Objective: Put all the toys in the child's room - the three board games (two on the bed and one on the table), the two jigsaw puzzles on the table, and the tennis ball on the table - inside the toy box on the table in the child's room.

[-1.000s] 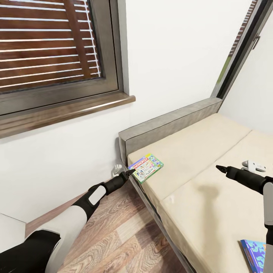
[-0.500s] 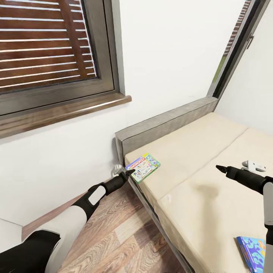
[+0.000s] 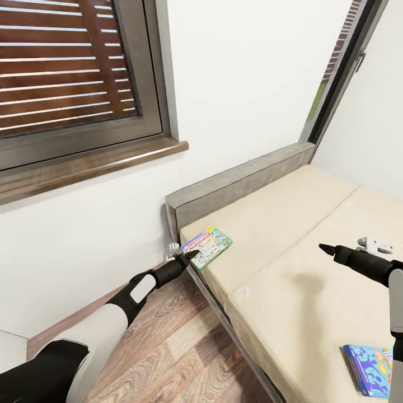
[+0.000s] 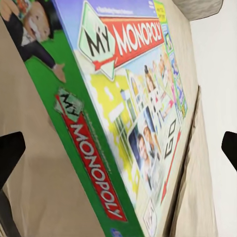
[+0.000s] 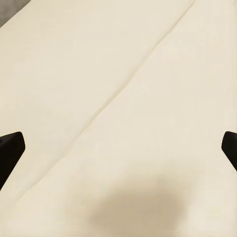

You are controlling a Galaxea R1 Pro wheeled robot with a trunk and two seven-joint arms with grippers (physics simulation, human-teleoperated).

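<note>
Head view sliding: bed point(image 3: 291, 268) and both games drifting left in picture versus second ago, arms fixed in frame. Camera or base turning, not things moving.

Left gripper point(image 3: 193, 254) hovering at corner of My Monopoly box point(image 3: 207, 247), fingertips spread wide around box edge in left wrist view point(image 4: 123, 123), not yet clamping.

Right gripper point(image 3: 323, 247) hanging spread over bare mattress.

Blue game box point(image 3: 374, 378) lying near bed edge, untouched.

Judgement: lining up first pickup; nothing boxed yet.

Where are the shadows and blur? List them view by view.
Head view: soft, even light; a faint diffuse shadow lies on the bed under the right arm. Left wrist view: the Monopoly box is steeply foreshortened, its nearest print blurred. Right wrist view: one soft-edged shadow blotch on the bed.
</note>
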